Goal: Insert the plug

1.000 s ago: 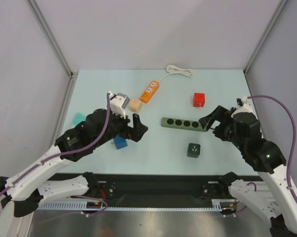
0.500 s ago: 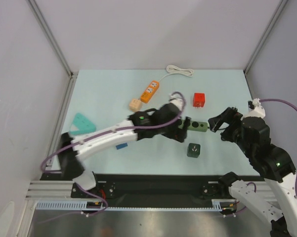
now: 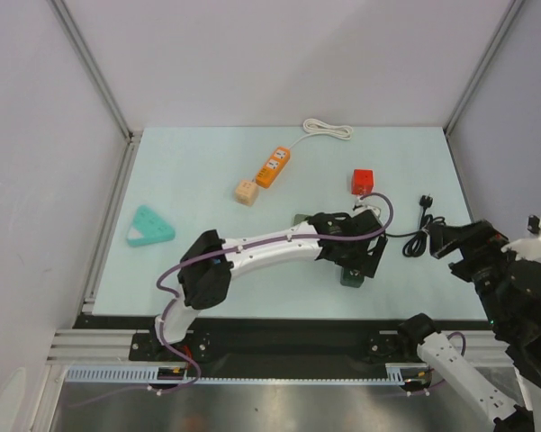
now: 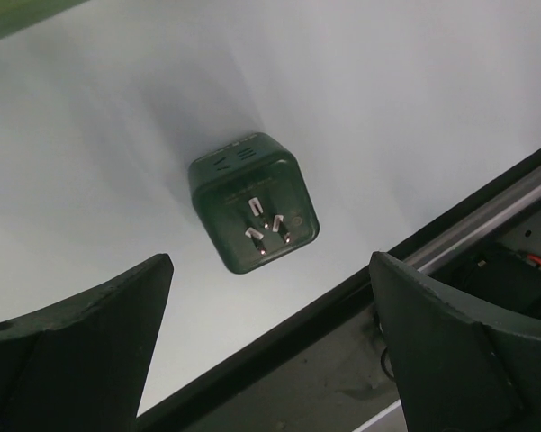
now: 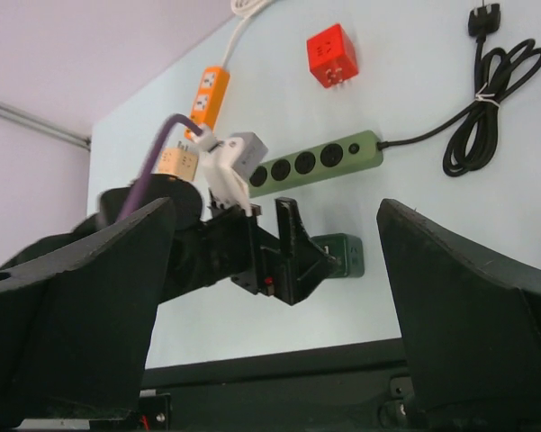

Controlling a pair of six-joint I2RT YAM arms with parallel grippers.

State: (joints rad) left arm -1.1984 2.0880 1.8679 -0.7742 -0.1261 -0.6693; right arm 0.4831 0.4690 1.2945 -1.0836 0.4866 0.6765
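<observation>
The left hand (image 4: pixel 270 263) is stretched far across the worktop (image 3: pixel 189 171) and hangs over the green plug (image 4: pixel 252 202), its fingers spread wide on both sides and not touching it. The plug stands with prongs up near the front edge of the worktop, just before the power strip (image 5: pixel 315 162). Bare worktop lies around it. The right hand (image 5: pixel 275 205), also spread, is held at the right side.

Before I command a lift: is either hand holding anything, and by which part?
Nothing is held. The left hand hovers open above the green plug adapter; the right hand is open and empty.
</observation>
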